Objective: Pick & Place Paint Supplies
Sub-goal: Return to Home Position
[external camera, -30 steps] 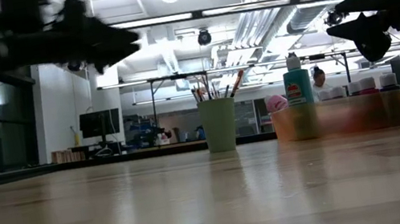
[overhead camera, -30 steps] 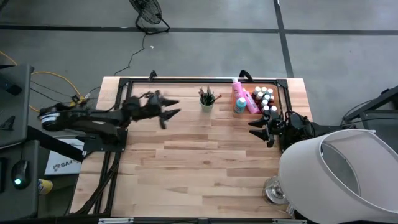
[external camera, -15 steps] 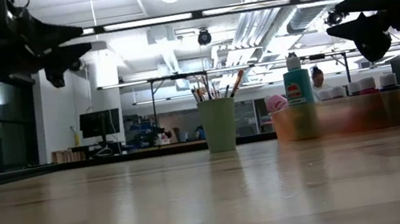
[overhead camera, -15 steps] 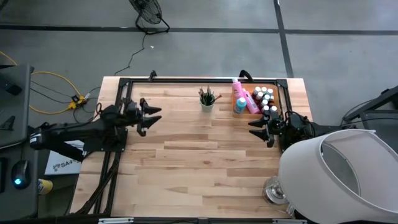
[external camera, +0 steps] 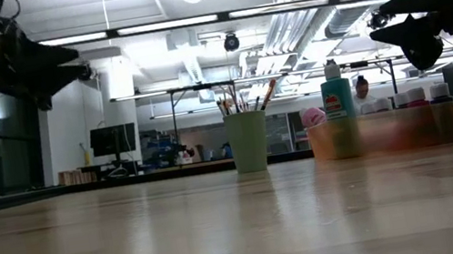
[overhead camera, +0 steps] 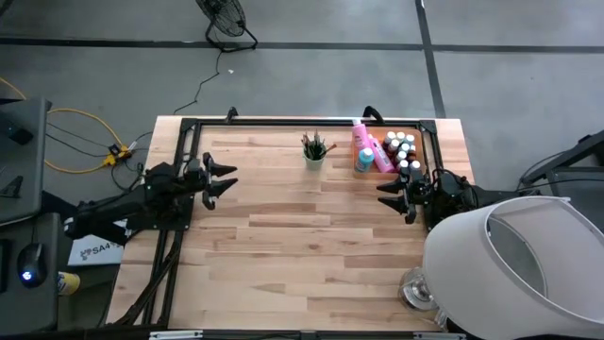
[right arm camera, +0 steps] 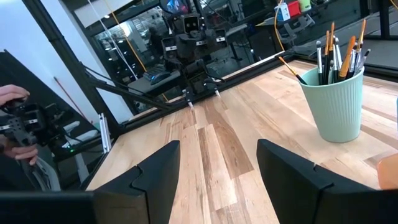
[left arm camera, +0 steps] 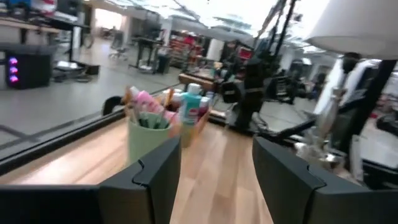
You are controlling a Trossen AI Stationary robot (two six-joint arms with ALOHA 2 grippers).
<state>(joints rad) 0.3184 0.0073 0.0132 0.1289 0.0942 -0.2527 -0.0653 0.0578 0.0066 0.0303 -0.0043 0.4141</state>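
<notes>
Seemingly the sorting is finished, and the step in hand is the retreat to rest. Nothing loose lies on the open part of the counter point(overhead camera: 302, 236). The brushes point(overhead camera: 314, 144) stand in the green cup point(overhead camera: 312, 161) near the far edge. To the cup's right, the orange tray point(external camera: 390, 131) holds the pink bottles point(overhead camera: 360, 140), the teal bottle point(overhead camera: 364, 161) and the small bottles point(overhead camera: 402, 147) with pale caps.

The left claw point(overhead camera: 229, 178) hangs above the counter's left side, well apart from the cup. Its fingers are about half open, and its wrist view shows nothing in the gap as it looks toward the cup. The right claw point(overhead camera: 381, 195) waits by the near side of the tray, likewise half open and empty.

I judge that nothing is left to grasp. The next move calls only for the left arm to fold toward its base. It should carry the claw high enough to clear the dark frame point(overhead camera: 283, 121) along the counter's edges, then settle in a pose like the right arm's.

As for writing, the bottles carry labels, but none can be read in these views. A white sheet point(overhead camera: 94, 250) under the counter, by the left arm's base, bears dark letters that seem to begin "SA". The rest I cannot make out.
</notes>
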